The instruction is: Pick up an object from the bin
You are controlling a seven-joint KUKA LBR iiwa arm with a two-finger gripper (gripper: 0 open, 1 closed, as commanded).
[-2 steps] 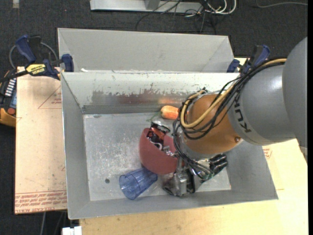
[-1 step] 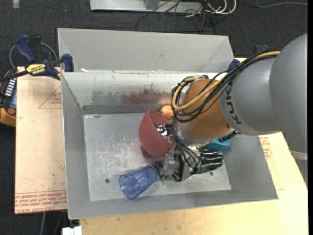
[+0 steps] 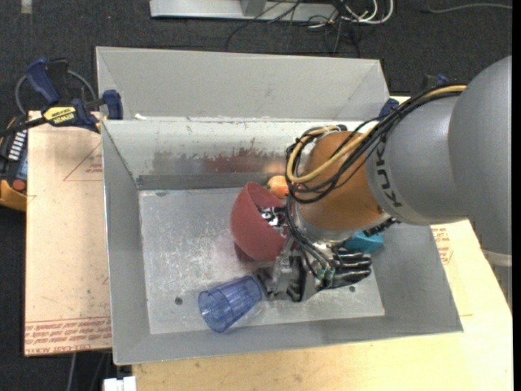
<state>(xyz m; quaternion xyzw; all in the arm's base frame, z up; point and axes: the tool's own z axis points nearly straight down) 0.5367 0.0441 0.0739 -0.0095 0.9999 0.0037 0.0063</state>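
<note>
Gripper (image 3: pixel 282 286) is sitting low over the floor of the bin (image 3: pixel 163 243), near the front wall. Whether it is released or clenched cannot be told, because the arm's orange cover (image 3: pixel 346 190) and cables (image 3: pixel 321 157) are masking it from above. A clear blue cup (image 3: pixel 230 303) is lying on its side just beside the gripper, at the front left, with its narrow end pointing at the tool. Contact cannot be confirmed. A red bowl-shaped thing (image 3: pixel 254 222) is resting directly behind, with a small orange piece (image 3: pixel 278 184) beyond it. A teal item (image 3: pixel 364 239) and a black ribbed item (image 3: pixel 348 265) are lying under the wrist. Judged by position, the cup is the likeliest candidate, being nearest and unobstructed.
</note>
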